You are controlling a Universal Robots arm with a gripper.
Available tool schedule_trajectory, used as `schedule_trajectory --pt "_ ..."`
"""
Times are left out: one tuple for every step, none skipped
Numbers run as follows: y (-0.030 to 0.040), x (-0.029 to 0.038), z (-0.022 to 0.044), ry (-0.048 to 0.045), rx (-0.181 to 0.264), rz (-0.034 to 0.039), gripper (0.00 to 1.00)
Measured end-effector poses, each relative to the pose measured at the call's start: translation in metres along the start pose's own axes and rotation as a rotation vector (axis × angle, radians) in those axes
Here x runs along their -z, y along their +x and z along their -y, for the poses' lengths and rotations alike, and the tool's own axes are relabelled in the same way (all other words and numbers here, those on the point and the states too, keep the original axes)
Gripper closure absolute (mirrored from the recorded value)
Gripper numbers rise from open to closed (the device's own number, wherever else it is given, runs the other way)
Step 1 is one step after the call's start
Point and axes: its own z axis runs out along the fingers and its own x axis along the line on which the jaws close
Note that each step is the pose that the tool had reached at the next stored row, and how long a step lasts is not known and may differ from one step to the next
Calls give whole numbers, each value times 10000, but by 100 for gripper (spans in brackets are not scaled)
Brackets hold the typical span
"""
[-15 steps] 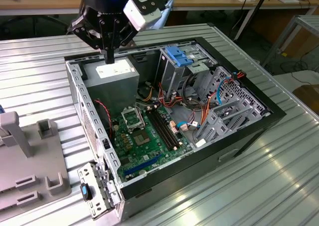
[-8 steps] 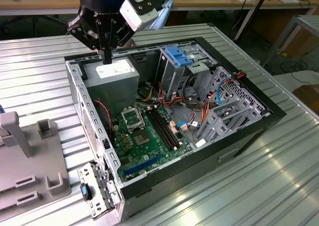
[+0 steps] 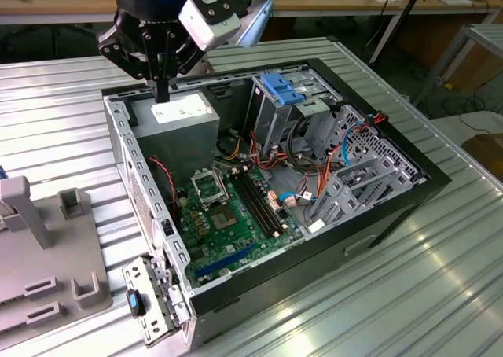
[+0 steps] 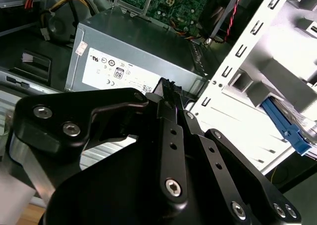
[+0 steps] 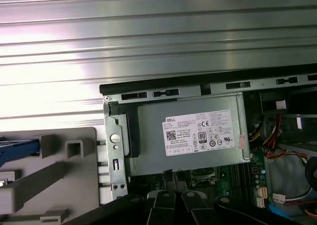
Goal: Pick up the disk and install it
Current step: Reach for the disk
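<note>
Blue rail and grey metal mark the disk (image 4: 284, 125), parked in the grey stand (image 3: 47, 247) on the table (image 3: 393, 294) beside the open computer case (image 3: 118, 137), most of it cut off. The claw (image 3: 161, 96) hangs over the power supply (image 3: 185, 117), fingers pressed together, holding nothing. A good pick likely needs a wide opening, square across the rails.
</note>
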Motion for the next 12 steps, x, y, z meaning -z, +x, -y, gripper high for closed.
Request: schedule_trajectory --pt "10 0 1 0 0 0 89" --pt "17 1 1 1 0 -1 89" --pt "25 1 2 0 0 -1 89" --pt "37 1 3 1 1 -1 89" --pt "47 1 4 0 0 -1 89" --pt "55 2 4 0 0 -1 89" --pt "75 2 6 0 0 -2 89" --pt "83 2 6 0 0 -2 89" --pt "89 2 7 -1 0 -3 89" --pt "98 3 7 0 0 -3 89" --pt "105 3 8 -1 -1 -3 89" --pt "115 3 9 -1 0 -4 89"
